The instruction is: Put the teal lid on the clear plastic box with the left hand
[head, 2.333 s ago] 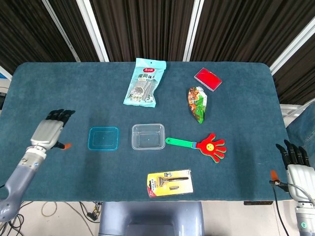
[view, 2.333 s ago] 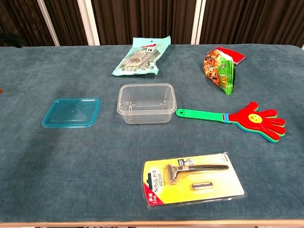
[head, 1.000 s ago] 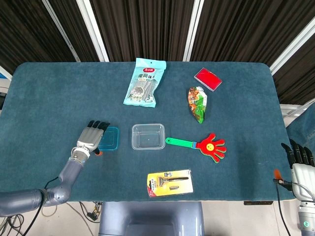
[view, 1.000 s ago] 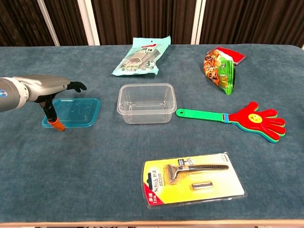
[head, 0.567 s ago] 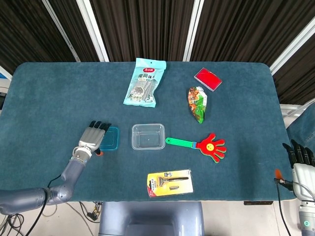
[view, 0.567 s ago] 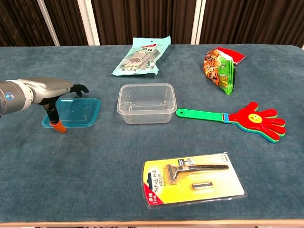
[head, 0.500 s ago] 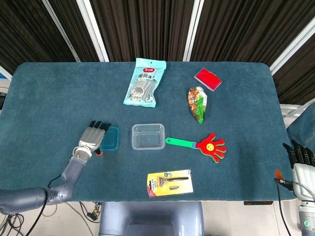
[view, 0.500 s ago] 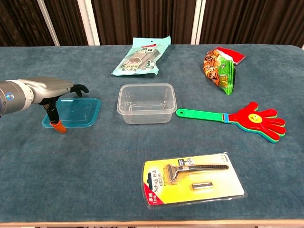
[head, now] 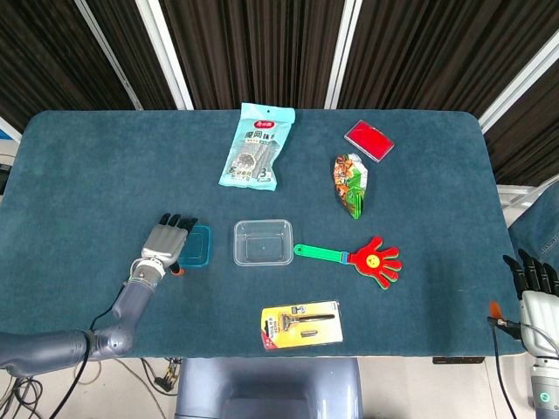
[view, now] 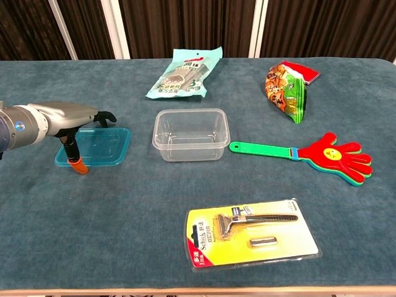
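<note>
Early stage of lid placement. The teal lid [view: 94, 146] lies flat on the table [view: 74, 216], not yet lifted, just left of the clear plastic box [view: 190, 133], which stands upright with its mouth open and uncovered; a narrow strip of cloth separates the two.

The left hand [view: 68, 119] is over the lid's left portion, palm down, with its fingers [head: 179, 223] spread and reaching toward the far side. Its orange-tipped thumb hangs down at the lid's near left edge. Whether the thumb touches the rim cannot be told, and no grip is evident. The right hand [head: 531, 288] is at the near right corner, off the table edge, fingers apart and holding nothing.

Judged from this arrangement, only the approach is done. Grasping, lifting, carrying rightward and seating the lid all remain.

Orientation: the lid is a rounded rectangle, and in the chest view its long axis runs left to right, parallel to the long axis of the box. The raised rim appears to face upward, though this is hard to confirm. Little rotation should be needed before it is set on the box.
</note>
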You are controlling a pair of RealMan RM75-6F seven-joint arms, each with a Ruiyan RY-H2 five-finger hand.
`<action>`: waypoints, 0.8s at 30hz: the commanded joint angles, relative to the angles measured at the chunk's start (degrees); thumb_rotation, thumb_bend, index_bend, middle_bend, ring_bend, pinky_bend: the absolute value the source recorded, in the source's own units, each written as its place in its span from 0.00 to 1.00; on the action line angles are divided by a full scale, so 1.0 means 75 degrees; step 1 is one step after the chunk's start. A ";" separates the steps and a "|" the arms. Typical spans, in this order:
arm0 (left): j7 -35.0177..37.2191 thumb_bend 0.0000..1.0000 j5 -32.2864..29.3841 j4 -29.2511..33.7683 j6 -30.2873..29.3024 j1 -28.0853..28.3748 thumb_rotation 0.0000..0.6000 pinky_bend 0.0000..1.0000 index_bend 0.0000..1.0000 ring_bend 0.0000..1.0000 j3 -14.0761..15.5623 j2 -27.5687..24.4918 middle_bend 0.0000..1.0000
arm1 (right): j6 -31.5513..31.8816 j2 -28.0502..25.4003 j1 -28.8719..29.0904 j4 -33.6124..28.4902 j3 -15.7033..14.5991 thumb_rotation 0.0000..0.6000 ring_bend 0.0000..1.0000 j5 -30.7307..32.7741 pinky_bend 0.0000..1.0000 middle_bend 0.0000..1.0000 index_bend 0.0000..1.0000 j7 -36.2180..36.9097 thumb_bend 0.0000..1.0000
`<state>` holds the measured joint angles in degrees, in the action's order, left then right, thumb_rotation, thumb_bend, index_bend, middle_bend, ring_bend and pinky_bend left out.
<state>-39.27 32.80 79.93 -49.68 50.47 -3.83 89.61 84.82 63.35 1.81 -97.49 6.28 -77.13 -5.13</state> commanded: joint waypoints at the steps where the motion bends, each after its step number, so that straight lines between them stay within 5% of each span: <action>1: -0.0041 0.10 -0.0082 -0.0042 0.0021 0.0041 1.00 0.00 0.06 0.00 0.0013 0.0036 0.15 | -0.0006 -0.0006 -0.0003 -0.0007 0.0006 1.00 0.03 0.0015 0.00 0.03 0.12 0.0013 0.41; 24: 0.0086 0.37 -0.0043 -0.0050 -0.0241 0.0029 1.00 0.00 0.17 0.05 0.0025 0.0019 0.52 | -0.0020 -0.0001 -0.0020 -0.0043 0.0028 1.00 0.03 0.0088 0.00 0.03 0.12 0.0022 0.41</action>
<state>-38.68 32.48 79.51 -51.45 50.74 -3.61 89.79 84.67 63.34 1.66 -97.81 6.48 -76.47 -4.95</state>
